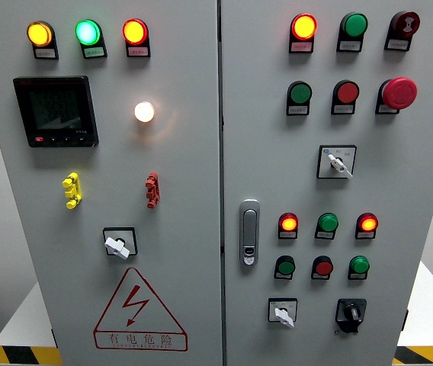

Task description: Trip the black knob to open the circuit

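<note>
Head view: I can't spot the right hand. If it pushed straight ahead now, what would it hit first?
Cannot say: neither hand shows here, so no heading can be read. The black knob sits untouched at the cabinet's lower right.

I log, relative to the door handle (249, 232): digital meter (56, 111) far upper left; lit white lamp (144, 112) upper left; yellow toggle (71, 190) and red toggle (152, 190) left; hazard triangle label (139, 311) lower left; red mushroom button (399, 92) upper right; white selector switch (336, 162) up and right.
</note>
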Robot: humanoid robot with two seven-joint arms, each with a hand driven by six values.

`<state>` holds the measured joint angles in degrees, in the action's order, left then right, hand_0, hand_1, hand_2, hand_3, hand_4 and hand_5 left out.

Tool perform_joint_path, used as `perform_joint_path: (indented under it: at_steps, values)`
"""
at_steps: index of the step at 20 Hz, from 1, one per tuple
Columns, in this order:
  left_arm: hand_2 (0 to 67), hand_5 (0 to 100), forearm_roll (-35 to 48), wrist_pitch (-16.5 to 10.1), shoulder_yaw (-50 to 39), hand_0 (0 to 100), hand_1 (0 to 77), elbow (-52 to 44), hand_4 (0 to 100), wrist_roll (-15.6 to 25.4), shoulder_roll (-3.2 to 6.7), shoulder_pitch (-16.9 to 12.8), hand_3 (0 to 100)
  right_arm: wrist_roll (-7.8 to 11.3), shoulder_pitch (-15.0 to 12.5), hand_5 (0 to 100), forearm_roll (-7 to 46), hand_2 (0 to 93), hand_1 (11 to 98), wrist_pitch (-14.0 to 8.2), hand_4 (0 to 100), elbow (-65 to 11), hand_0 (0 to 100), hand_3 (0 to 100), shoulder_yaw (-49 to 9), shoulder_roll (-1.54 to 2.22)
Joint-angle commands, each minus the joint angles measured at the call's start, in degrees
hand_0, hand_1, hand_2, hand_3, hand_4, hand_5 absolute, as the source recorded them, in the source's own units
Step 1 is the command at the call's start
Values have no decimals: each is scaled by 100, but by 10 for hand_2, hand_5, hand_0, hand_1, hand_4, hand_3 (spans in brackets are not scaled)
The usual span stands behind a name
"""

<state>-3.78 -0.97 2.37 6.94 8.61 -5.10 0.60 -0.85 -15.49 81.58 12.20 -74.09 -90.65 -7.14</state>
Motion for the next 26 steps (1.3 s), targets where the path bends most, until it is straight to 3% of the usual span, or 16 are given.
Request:
perform_joint_path:
  at_steps: [1, 5, 8, 10, 11, 14, 16, 18, 21, 22, 26]
  values:
    - [129, 15, 0, 0, 0, 0, 30, 0, 66, 0, 0, -7, 213, -29, -68, 502, -19, 26, 480, -104, 330, -534, 770, 356, 161, -7]
    - [129, 15, 0, 0, 0, 0, 30, 0, 66, 0, 0, -7, 213, -151, 20, 561, 16, 26, 482, -157, 384, -1159, 784, 396, 161, -7]
    - [129, 15, 0, 0, 0, 0, 30, 0, 66, 0, 0, 2, 213, -319, 353, 577, 42, 27, 480, -192, 404, -1476, 794, 409, 161, -7]
    - [129, 15, 0, 0, 0, 0, 30, 0, 66, 0, 0, -7, 213, -459, 573, 583, 34, 26, 480, -341, 411, -1660, 798, 416, 161, -25]
    - [129, 15, 0, 0, 0, 0, 30, 0, 66, 0, 0, -7, 213, -521, 661, 596, 34, 26, 480, -350, 432, -1696, 800, 426, 161, -51]
    - [129, 15, 0, 0, 0, 0, 30, 0, 66, 0, 0, -7, 213, -609, 881, 629, 34, 26, 481, -394, 499, -1792, 806, 452, 144, -69]
    - [129, 15, 0, 0, 0, 0, 30, 0, 66, 0, 0, 2, 213, -644, 1021, 670, 34, 24, 481, -438, 591, -1836, 808, 494, 126, -69]
    - [129, 15, 0, 0, 0, 0, 30, 0, 66, 0, -8, 2, 213, -732, 1135, 783, 25, 21, 485, -500, 737, -1915, 809, 612, 135, -86]
    - [129, 15, 0, 0, 0, 0, 30, 0, 66, 0, 0, -7, 213, -854, 1399, 915, 25, 18, 489, -596, 831, -1933, 812, 744, 152, -95]
    - [129, 15, 0, 0, 0, 0, 30, 0, 66, 0, 0, -7, 213, -890, 1487, 1000, 25, 17, 492, -623, 870, -1933, 815, 793, 161, -104]
    - [129, 15, 0, 0, 0, 0, 30, 0, 66, 0, -8, -7, 213, -934, 1768, 1000, 16, 14, 500, -623, 945, -1872, 830, 877, 170, -104]
